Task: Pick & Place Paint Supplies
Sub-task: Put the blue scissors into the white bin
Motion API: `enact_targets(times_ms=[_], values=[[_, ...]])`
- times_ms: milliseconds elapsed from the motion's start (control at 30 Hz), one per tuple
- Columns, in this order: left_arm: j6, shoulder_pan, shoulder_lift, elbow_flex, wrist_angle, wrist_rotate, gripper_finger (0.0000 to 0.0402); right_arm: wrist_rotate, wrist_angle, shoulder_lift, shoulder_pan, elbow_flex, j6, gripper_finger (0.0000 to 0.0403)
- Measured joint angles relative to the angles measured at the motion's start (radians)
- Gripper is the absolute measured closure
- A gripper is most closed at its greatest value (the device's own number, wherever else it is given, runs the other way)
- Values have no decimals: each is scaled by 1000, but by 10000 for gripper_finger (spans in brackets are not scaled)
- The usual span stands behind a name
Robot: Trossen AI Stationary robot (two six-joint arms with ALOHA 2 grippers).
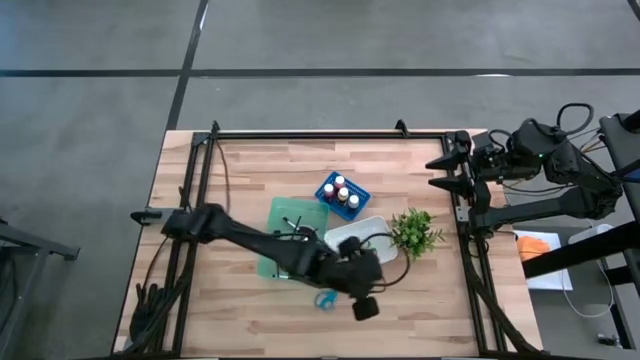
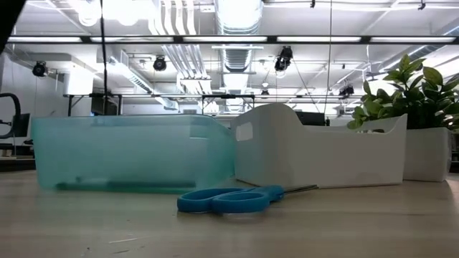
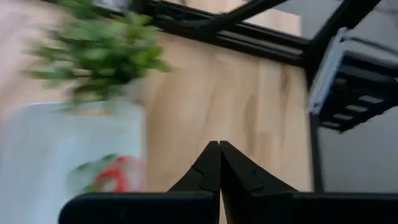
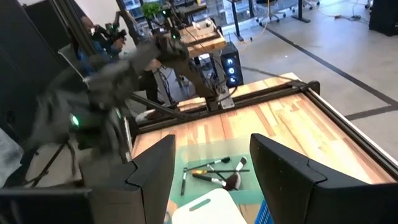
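Blue-handled scissors point(image 1: 325, 298) point(image 2: 229, 199) lie flat on the wooden table near its front edge. My left gripper point(image 1: 367, 308) point(image 3: 219, 149) hangs shut just right of them, above the table, holding nothing. Red- and green-handled scissors point(image 3: 112, 174) lie in the white bin point(image 1: 355, 238) point(image 2: 315, 147). Several brushes point(image 4: 214, 171) rest on the green tray point(image 1: 290, 235) point(image 2: 133, 161). Small paint bottles point(image 1: 342, 193) stand in a blue basket. My right gripper point(image 1: 440, 172) point(image 4: 211, 142) waits open and high at the table's far right.
A small leafy plant point(image 1: 415, 232) point(image 2: 416, 93) point(image 3: 106, 56) in a white pot stands right of the white bin. A black frame point(image 1: 330, 133) runs along the table's far, left and right sides. Bare wood point(image 1: 250, 320) lies along the near edge.
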Motion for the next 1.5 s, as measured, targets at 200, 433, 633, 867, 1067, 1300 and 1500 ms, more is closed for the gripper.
enact_targets(times_ms=[200, 433, 633, 867, 1067, 1300, 1500], values=[[-34, -86, -118, -30, -239, -61, 400, -18, -11, -9, 0, -9, 1, 198], [-33, -243, -153, -98, -267, 2, 376, -25, -11, -20, 0, -19, 4, 198], [-84, -279, -151, -193, -242, 56, 288, -26, -10, -18, 0, -20, 4, 198], [-60, -198, -150, -353, -48, 139, 264, -20, -8, -16, 0, -24, 10, 198], [-60, -195, -150, -463, -36, 153, 283, -18, -8, -16, 0, -27, 15, 198], [-36, -190, -150, -534, 50, 189, 284, -14, -8, -18, 0, -42, 12, 198], [-15, -188, -150, -578, 121, 232, 284, -14, -1, -18, 0, -73, 15, 198]])
